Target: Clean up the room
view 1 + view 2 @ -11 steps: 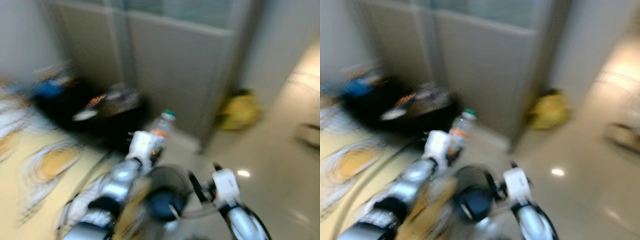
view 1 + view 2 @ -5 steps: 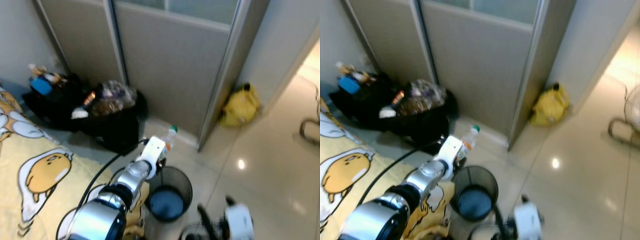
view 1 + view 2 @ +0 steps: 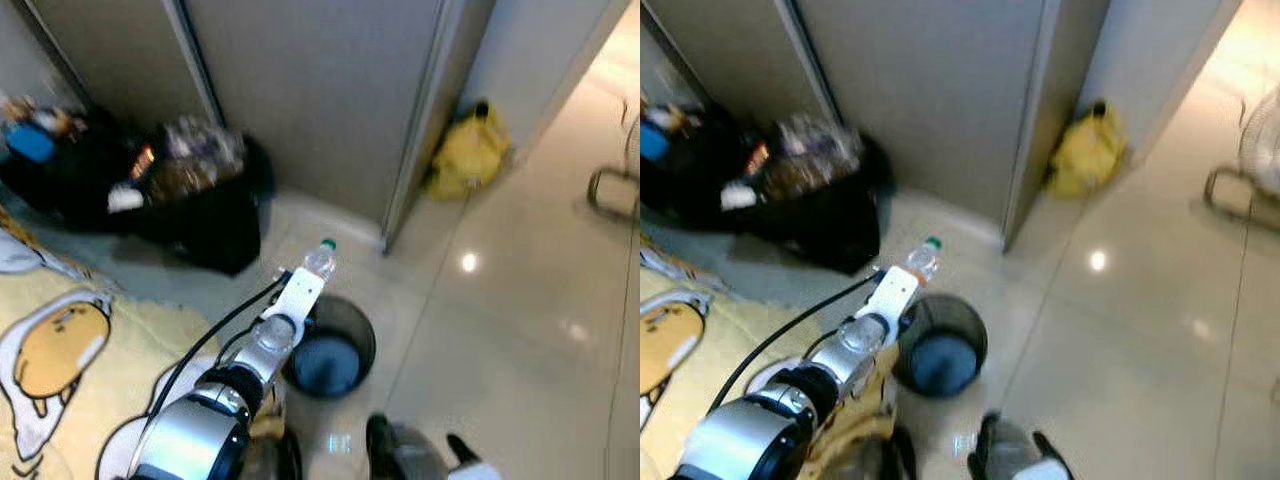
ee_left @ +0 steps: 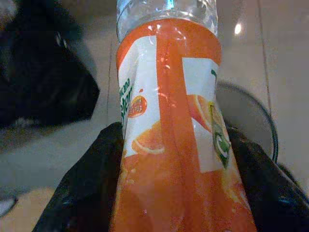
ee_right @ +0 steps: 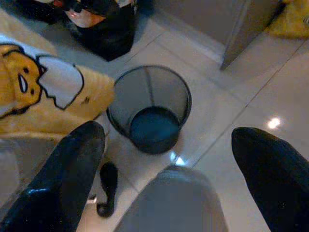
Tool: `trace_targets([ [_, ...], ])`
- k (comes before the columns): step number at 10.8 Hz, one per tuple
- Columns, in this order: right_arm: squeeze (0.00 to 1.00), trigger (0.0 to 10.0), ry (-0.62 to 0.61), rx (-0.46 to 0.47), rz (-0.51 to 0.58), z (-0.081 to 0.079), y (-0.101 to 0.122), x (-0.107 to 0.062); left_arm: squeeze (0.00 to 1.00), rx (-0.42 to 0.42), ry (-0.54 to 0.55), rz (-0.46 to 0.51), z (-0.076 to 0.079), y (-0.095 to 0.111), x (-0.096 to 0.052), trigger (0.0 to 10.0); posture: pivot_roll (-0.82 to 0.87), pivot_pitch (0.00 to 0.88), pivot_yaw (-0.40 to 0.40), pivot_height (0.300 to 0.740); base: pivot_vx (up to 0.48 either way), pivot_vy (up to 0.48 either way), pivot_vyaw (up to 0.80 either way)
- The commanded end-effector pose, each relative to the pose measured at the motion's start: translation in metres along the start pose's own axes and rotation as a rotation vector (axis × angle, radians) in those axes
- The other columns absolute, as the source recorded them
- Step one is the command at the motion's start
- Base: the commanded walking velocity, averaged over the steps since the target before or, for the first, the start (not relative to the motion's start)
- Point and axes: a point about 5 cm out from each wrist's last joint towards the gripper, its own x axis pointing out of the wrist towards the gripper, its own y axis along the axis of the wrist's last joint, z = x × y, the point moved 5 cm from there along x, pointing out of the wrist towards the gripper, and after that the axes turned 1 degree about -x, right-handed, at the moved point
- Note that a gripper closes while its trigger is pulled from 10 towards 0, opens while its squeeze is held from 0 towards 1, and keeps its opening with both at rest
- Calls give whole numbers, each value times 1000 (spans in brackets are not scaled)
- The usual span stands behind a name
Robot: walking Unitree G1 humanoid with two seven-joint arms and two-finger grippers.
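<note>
Gripping orange-labelled juice bottle point(image 4: 169, 135), brand unreadable, left gripper point(image 3: 305, 285)

You are looking down at a glossy, pale tiled floor point(image 3: 520, 330) with spots of light glinting on it. Grey panelled doors point(image 3: 300, 90) run across the back. Against them, at the left, sits a heap of black bags point(image 3: 190, 215) with cluttered items piled on top; these are too blurred to name. A blue object point(image 3: 30, 142) lies at the far left of that heap. A yellow bag point(image 3: 468, 152) slumps at the corner where the doors meet a pale wall. A yellow blanket point(image 3: 60, 340) printed with a cartoon egg character covers the lower left. A metal frame point(image 3: 612, 190) shows at the right edge.
</note>
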Motion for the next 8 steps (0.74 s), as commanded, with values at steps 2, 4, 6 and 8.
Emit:
trace_targets([
  [2, 0, 10000, -2, 2, -21, 1, -2, 0, 1000, -11, 4, -45, 3, -14, -2, 10000, -283, 293, 86, 740, 0, 0, 0],
  [4, 0, 10000, -5, -2, -18, 5, 1, 4, 1000, -94, -18, 4, 6, -2, -1, 10000, -282, 289, 80, 740, 0, 0, 0],
  [6, 0, 10000, -6, -14, -14, 10, 3, 10, 1000, -103, -82, 54, 16, 14, 0, 10000, -274, 272, 74, 740, 0, 0, 0],
  [8, 0, 10000, -17, -35, 32, 30, 13, 38, 0, 59, -159, 132, 16, 6, -6, 10000, -201, 159, 68, 740, 0, 0, 0],
])
